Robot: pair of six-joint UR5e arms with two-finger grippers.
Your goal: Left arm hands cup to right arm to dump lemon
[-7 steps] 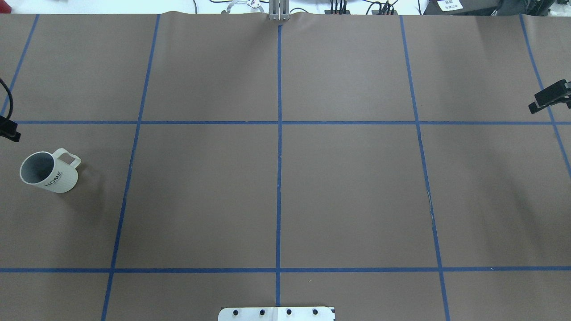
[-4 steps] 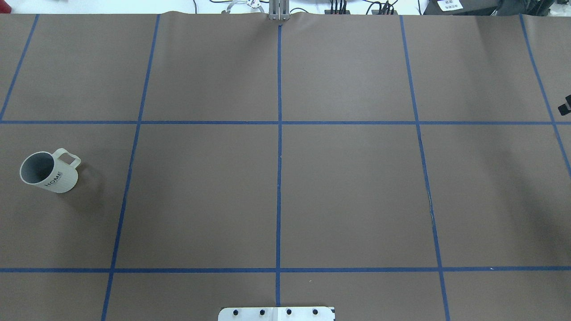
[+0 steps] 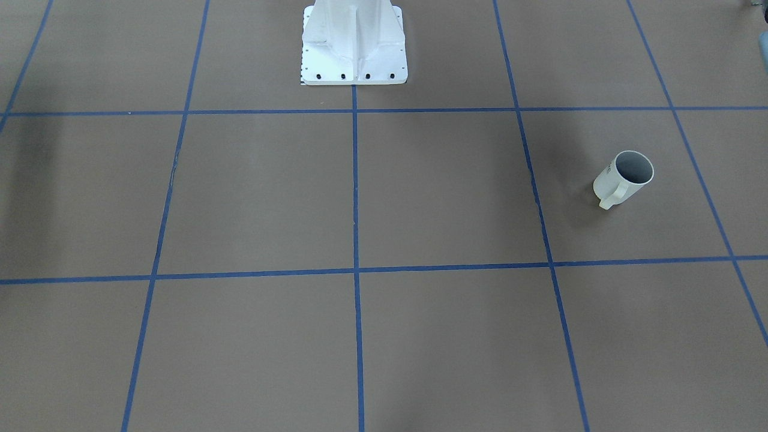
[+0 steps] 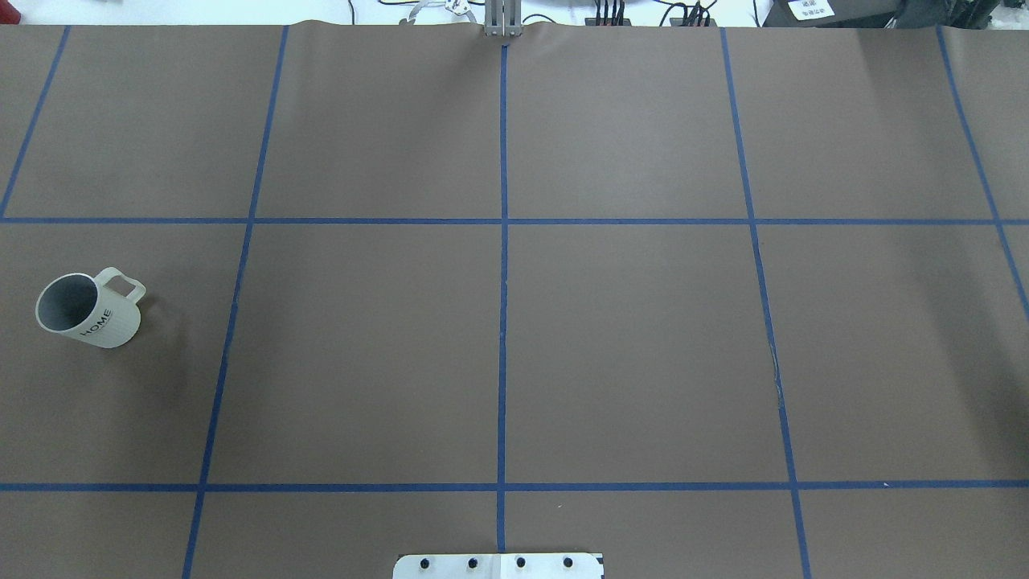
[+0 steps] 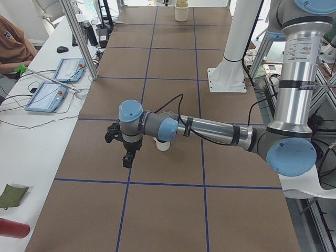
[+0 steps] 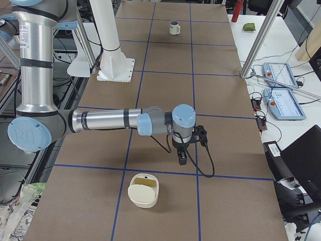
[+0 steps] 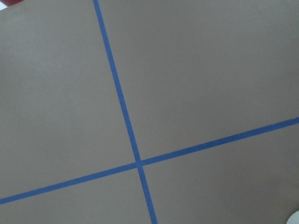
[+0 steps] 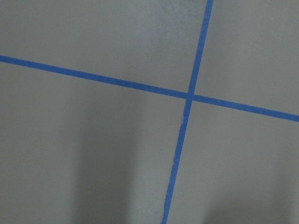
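Observation:
The white cup (image 4: 87, 310) stands upright on the brown table at the overhead view's left, its handle pointing to the far right. Its grey inside (image 3: 633, 167) shows nothing I can make out; the lemon is out of view. The cup (image 5: 163, 145) also peeks out from behind my left arm, and it appears far off in the exterior right view (image 6: 174, 27). My left gripper (image 5: 127, 160) hangs beside it over the table. My right gripper (image 6: 183, 159) hangs over the table's other end. Whether either is open or shut I cannot tell.
A cream bowl-like container (image 6: 144, 190) sits on the table near my right gripper, also seen far off (image 5: 181, 11). The white robot base (image 3: 354, 42) stands at the table's middle edge. Tablets (image 5: 47, 95) lie on a side bench by a seated person (image 5: 11, 44).
Both grippers' dark tips have slid out of the overhead view, the left past the left edge, the right past the right edge. The cup has stayed put.

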